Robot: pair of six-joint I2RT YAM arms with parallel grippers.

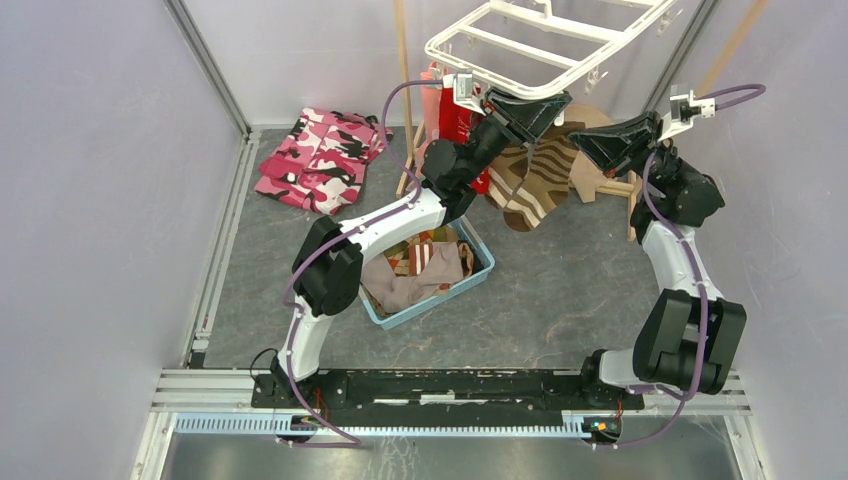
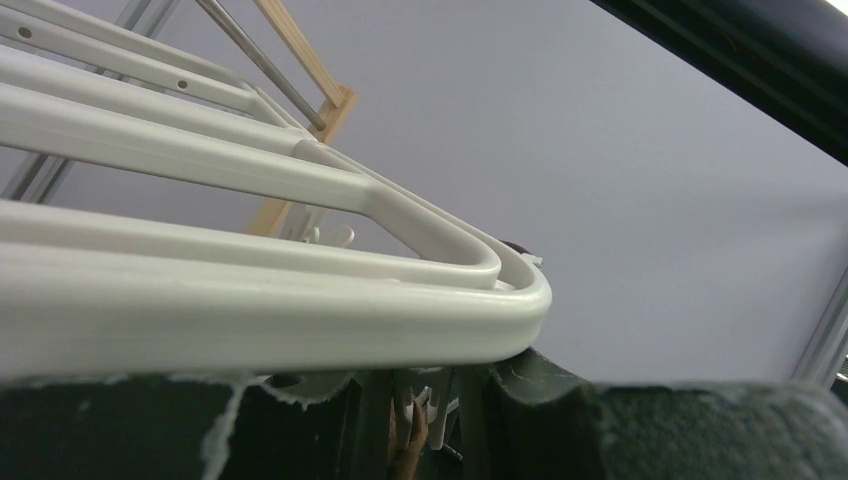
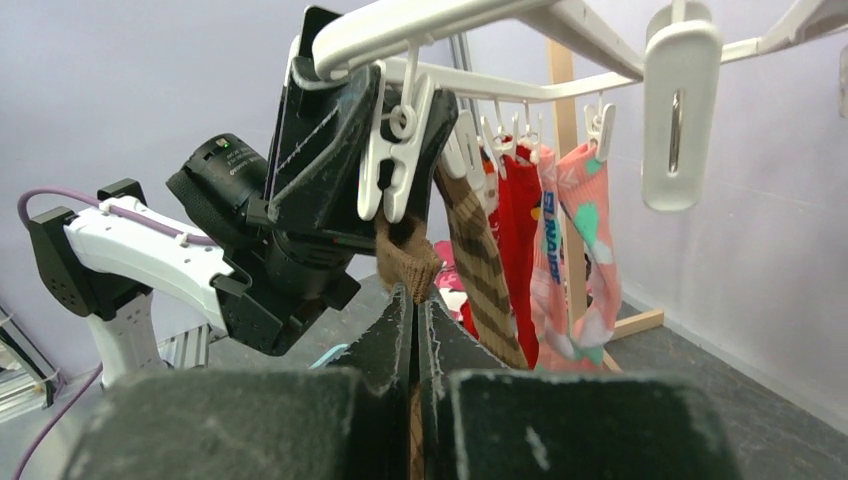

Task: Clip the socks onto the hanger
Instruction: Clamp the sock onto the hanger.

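At one hanger's corner, left gripper squeezes one peg; right gripper, clenched, holds one brown sock by its cuff just underneath. Alongside, hung socks show three colours: brown, red, pink.

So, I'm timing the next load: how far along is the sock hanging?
Done: a brown striped sock, red socks and pink socks hang clipped on the hanger. In hand: the right claw is shut on a brown cuff just below a peg that the left claw grips. Left: clipping that sock, then any socks among the cloth in the blue bin.
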